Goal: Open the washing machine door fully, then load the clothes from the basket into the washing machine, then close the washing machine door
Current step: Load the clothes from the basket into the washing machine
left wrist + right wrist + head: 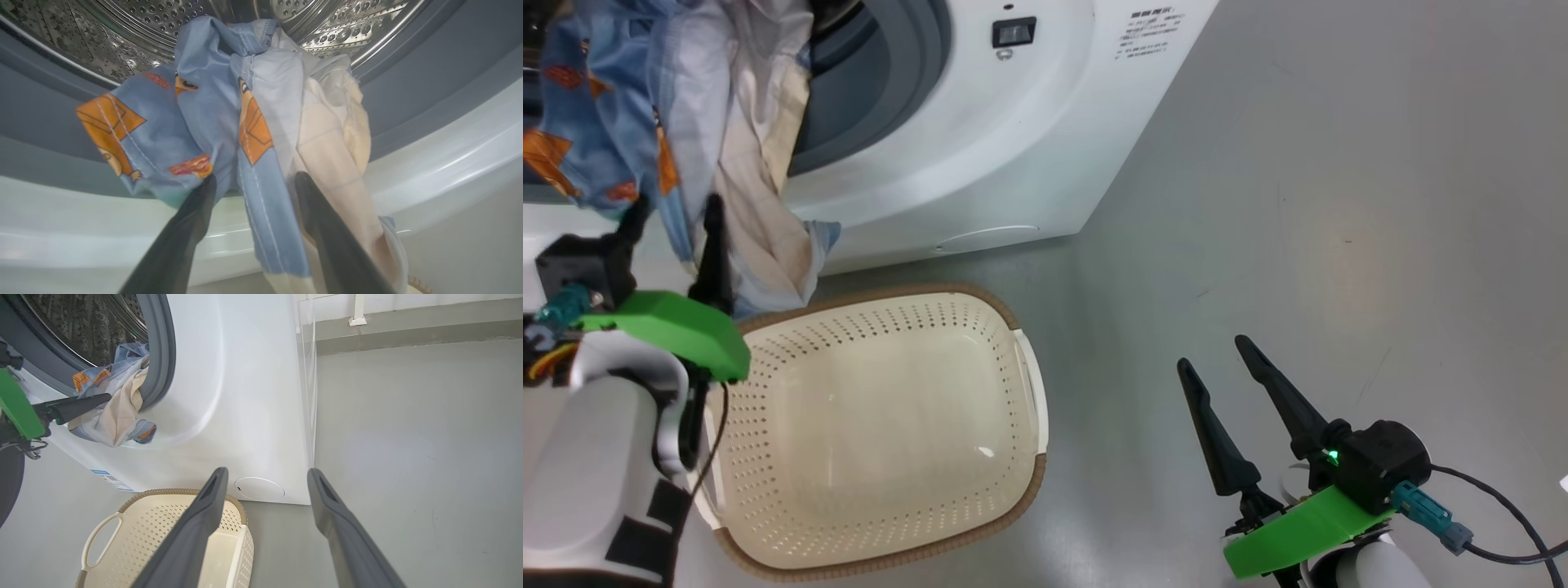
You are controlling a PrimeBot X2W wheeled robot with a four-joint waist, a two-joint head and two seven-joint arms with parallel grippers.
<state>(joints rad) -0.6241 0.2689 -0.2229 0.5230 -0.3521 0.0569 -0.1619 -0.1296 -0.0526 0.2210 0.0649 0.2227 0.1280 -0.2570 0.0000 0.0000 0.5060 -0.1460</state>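
Observation:
The clothes (621, 98), light blue with orange prints plus cream cloth, hang out of the washing machine (1013, 122) over its grey seal (882, 73) and white front lip. Their upper part lies in the steel drum (122, 24). My left gripper (678, 204) is open, and a hanging fold of the clothes (212, 102) drops between its fingers (192, 220). The cream basket (1021, 506) stands empty on the floor below the opening. My right gripper (1213, 355) is open and empty, low to the right of the basket (135, 514). The washing machine door is open, with only its edge in view.
Bare grey floor (1339, 245) stretches to the right of the machine. A round service cover (259, 489) sits at the machine's lower front. A wall base (408, 326) runs behind. A cable (1494, 506) trails from my right wrist.

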